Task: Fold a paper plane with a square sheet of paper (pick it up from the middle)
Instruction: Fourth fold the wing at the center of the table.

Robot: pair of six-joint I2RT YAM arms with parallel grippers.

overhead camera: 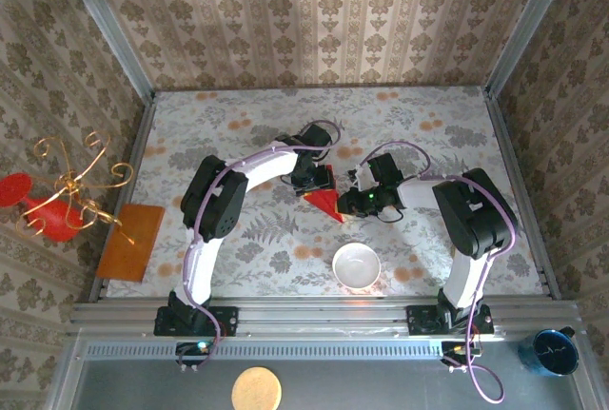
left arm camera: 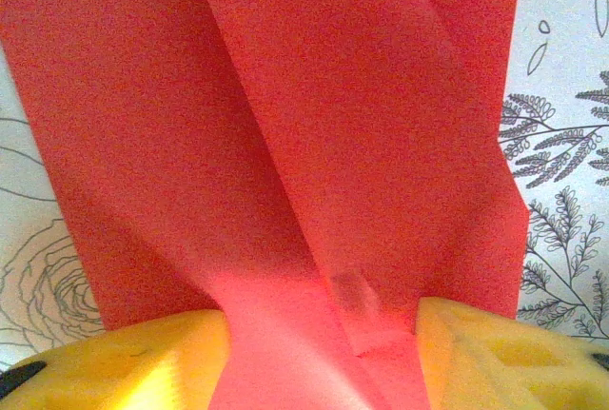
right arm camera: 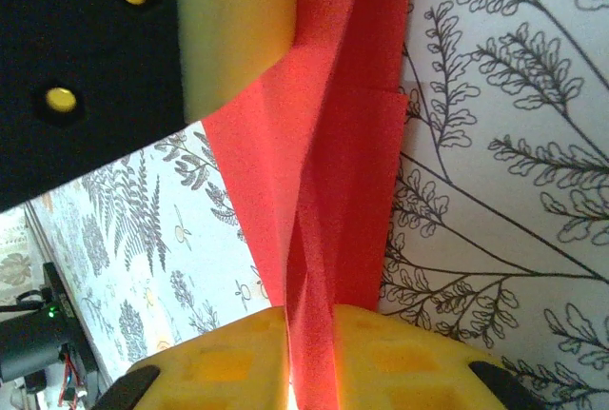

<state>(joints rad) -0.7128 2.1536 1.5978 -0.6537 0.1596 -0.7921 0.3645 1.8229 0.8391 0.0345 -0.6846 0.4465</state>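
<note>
The bright red sheet of paper (overhead camera: 325, 203) lies mid-table, folded into a pointed wedge with long creases. In the left wrist view the paper (left arm camera: 285, 144) shows overlapping flaps and a raised fold. My left gripper (left arm camera: 324, 326) is open, its yellow fingers (left arm camera: 124, 362) standing apart either side of that fold. In the right wrist view my right gripper (right arm camera: 311, 320) is closing on a standing crease of the paper (right arm camera: 333, 172). One pale finger of the left gripper (right arm camera: 233, 29) rests on the paper's far end. From above, the left gripper (overhead camera: 309, 180) and right gripper (overhead camera: 350, 203) flank the paper.
A white bowl (overhead camera: 356, 264) stands near the front, just right of centre. An orange-brown board (overhead camera: 130, 239) lies at the table's left edge, beside a red ornament with gold wire curls (overhead camera: 57, 203). Off the table sit a blue cup (overhead camera: 554, 351) and a tan disc (overhead camera: 257, 391).
</note>
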